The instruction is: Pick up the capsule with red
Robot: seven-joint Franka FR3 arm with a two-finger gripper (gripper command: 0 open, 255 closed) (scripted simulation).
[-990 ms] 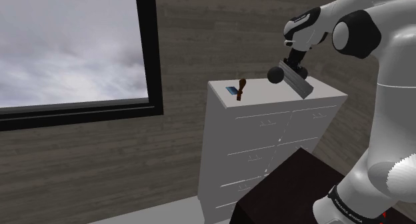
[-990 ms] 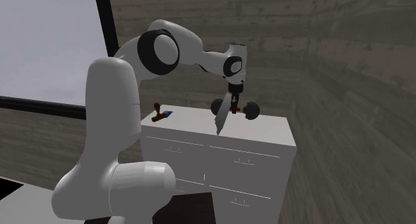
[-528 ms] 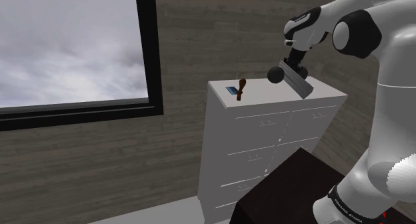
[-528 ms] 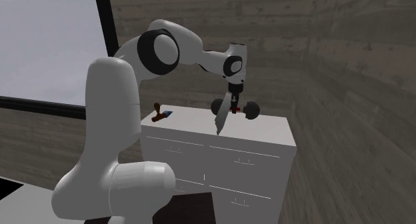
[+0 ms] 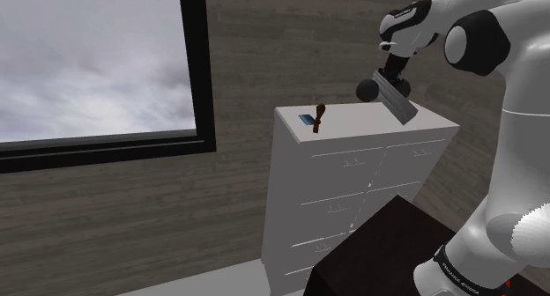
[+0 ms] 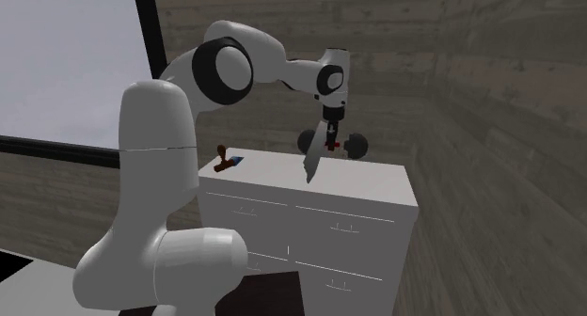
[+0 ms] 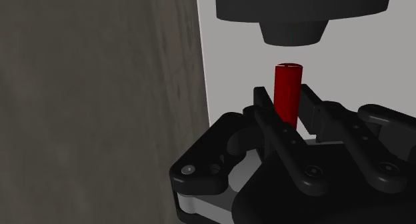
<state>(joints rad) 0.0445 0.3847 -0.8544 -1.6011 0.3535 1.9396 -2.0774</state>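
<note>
Red capsule [image 7: 289, 79] between pincer [image 7: 287, 101] fingers — clamped both sides, held over white dresser [image 5: 348, 120].

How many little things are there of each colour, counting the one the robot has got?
Red: 1, the red capsule clasped in the tool
Brown: 1, the upright brown thing on the white dresser
Blue: 1, the small blue thing beside it
Total: 3

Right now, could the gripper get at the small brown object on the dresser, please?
Probably not to grasp the brown object: the way across the dresser top looks free, but the gripper is shut on the red capsule.
</note>
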